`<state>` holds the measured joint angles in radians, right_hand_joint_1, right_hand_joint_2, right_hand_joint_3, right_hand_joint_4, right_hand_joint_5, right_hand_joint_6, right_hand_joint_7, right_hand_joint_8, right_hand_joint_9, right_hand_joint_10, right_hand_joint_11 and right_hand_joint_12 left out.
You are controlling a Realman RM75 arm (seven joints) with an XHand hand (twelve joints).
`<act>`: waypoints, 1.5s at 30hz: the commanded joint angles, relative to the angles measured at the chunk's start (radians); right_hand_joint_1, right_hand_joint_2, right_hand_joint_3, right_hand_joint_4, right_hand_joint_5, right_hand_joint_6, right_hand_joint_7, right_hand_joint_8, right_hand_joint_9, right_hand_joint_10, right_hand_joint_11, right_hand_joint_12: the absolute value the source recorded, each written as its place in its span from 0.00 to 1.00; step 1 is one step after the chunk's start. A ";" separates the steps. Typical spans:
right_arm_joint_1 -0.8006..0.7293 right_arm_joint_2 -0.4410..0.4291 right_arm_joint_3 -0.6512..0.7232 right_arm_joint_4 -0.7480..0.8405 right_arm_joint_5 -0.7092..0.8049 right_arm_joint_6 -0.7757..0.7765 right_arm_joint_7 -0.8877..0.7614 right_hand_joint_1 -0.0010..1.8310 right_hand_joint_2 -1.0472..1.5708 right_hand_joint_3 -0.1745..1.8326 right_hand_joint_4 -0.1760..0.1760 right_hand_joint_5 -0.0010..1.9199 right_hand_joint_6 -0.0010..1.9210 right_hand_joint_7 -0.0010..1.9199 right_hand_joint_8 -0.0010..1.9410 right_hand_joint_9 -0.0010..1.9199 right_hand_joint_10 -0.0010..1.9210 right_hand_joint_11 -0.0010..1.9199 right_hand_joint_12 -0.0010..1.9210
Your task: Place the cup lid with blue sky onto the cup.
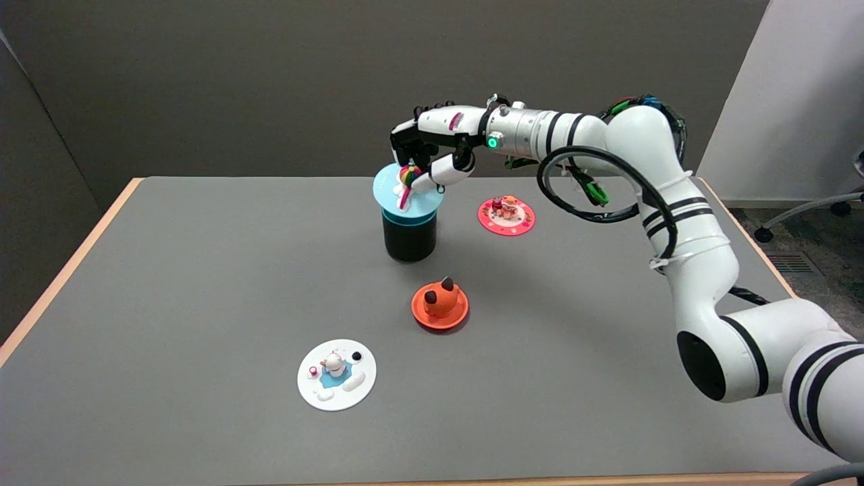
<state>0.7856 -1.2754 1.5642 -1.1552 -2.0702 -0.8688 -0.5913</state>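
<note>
One blue lid sits on top of the black cup, resting a little tilted, its far-left edge higher, and overhanging the cup's rim on all sides. A rainbow-coloured figure stands on the lid's upper face. The robot hand is above and just right of the lid, its fingers curled down around the rainbow figure; the white thumb lies against the figure's right side and dark fingers come down from above, so the hand pinches the figure and through it holds the lid. The right arm reaches in from the lower right, bends upward and extends left to the hand, with a green light on the wrist and a black cable loop hanging beside the forearm.

The cup stands toward the far middle of the grey desk. To its right, apart from it, lies a pink lid with small figures on it. In front of the cup, nearer the camera, lies an orange lid bearing an orange figure with dark ears. Further forward and left lies a white lid with a small blue patch and a white figure. An office chair base shows on the floor at the far right.
</note>
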 commanded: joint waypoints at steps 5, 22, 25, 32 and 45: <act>0.064 -0.019 -0.011 0.116 -0.114 -0.010 0.033 0.61 0.86 0.20 0.37 0.29 0.92 0.36 0.72 0.25 0.68 0.15 0.87; 0.072 -0.038 -0.044 0.169 -0.145 -0.012 0.056 0.61 0.87 0.20 0.36 0.28 0.92 0.36 0.72 0.25 0.68 0.15 0.86; 0.074 -0.041 -0.044 0.169 -0.146 -0.012 0.056 0.61 0.87 0.20 0.36 0.28 0.92 0.36 0.72 0.25 0.68 0.15 0.86; 0.074 -0.042 -0.044 0.159 -0.146 -0.011 0.056 0.61 0.86 0.20 0.36 0.28 0.92 0.36 0.72 0.25 0.68 0.15 0.86; 0.109 -0.041 -0.044 0.175 -0.156 -0.010 0.056 0.61 0.86 0.20 0.35 0.28 0.92 0.36 0.72 0.24 0.68 0.14 0.86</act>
<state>0.8666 -1.3122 1.5233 -0.9997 -2.2133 -0.8810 -0.5381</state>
